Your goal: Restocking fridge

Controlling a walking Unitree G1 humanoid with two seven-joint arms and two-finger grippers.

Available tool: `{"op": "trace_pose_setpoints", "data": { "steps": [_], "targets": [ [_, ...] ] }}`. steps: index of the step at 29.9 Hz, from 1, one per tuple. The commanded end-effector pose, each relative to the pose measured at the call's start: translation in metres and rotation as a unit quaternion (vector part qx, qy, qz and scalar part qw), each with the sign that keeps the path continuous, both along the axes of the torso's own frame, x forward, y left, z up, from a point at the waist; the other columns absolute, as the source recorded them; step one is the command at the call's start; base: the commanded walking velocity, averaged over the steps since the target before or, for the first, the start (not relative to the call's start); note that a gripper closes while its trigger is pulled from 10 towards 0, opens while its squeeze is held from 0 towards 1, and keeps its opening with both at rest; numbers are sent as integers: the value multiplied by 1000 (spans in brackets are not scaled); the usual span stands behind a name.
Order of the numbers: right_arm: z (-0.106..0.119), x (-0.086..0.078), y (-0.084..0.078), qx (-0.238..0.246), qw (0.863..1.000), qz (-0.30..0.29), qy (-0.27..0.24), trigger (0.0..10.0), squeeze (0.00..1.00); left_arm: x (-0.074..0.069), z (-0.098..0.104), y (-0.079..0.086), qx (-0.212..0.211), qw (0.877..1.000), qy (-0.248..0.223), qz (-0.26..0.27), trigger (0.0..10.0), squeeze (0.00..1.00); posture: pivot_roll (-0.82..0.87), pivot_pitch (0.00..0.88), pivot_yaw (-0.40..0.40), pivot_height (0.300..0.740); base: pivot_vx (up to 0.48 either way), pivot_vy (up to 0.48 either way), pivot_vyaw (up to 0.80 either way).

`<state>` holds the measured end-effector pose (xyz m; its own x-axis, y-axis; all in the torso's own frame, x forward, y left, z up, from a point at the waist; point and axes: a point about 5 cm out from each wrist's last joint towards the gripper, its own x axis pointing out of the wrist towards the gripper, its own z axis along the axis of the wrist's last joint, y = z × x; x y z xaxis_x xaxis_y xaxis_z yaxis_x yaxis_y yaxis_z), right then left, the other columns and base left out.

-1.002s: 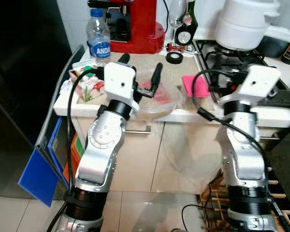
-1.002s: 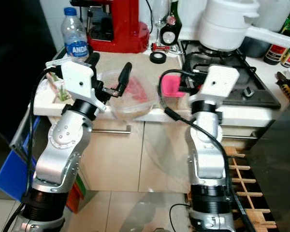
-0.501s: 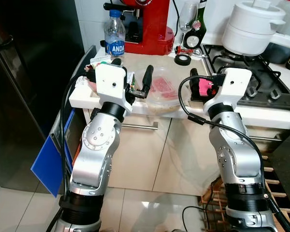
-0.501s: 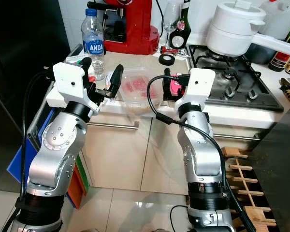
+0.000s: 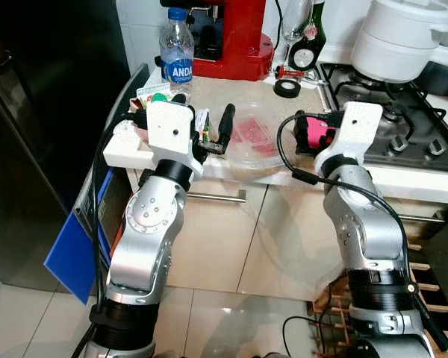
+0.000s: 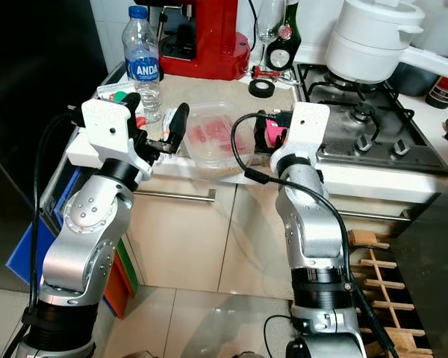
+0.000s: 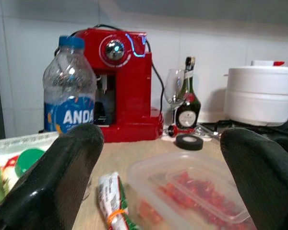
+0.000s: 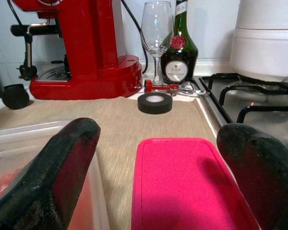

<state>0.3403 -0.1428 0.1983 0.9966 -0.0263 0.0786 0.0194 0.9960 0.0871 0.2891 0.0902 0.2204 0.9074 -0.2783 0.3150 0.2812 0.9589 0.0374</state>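
Both grippers are held wide open and empty at the counter's front edge: the left gripper (image 5: 207, 125) beside a clear plastic container (image 5: 252, 142) of red food, the right gripper (image 8: 156, 179) over a pink lid (image 8: 187, 184). Nothing is picked up yet; the restocking appears barely begun.

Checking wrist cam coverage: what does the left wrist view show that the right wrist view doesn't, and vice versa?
Left wrist view: the clear plastic water bottle with a blue label, a green cap and a small wrapped packet beside the container.

Right wrist view: the flat pink rectangular lid lying between the open right hand fingers.

Both: the red coffee machine, empty wine glass, dark green bottle, black tape roll, white pot and clear plastic container of red food.
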Motion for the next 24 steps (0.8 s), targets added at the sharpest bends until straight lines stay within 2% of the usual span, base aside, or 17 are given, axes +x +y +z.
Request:
{"op": "trace_pose_setpoints", "data": {
  "steps": [1, 24],
  "targets": [
    [0, 2, -5, 1, 1000, -11, 5, 10000, 27, -3, 5, 0, 2, 1000, -11, 1, 10000, 0, 46, 0, -48, 740, 0, 0, 0],
    [-8, 3, -17, -12, 997, -55, 44, 10000, 27, -3, 2, -1, 5, 1000, 2, -5, 10000, 0, 39, 0, -44, 740, 0, 0, 0]
  ]
}}
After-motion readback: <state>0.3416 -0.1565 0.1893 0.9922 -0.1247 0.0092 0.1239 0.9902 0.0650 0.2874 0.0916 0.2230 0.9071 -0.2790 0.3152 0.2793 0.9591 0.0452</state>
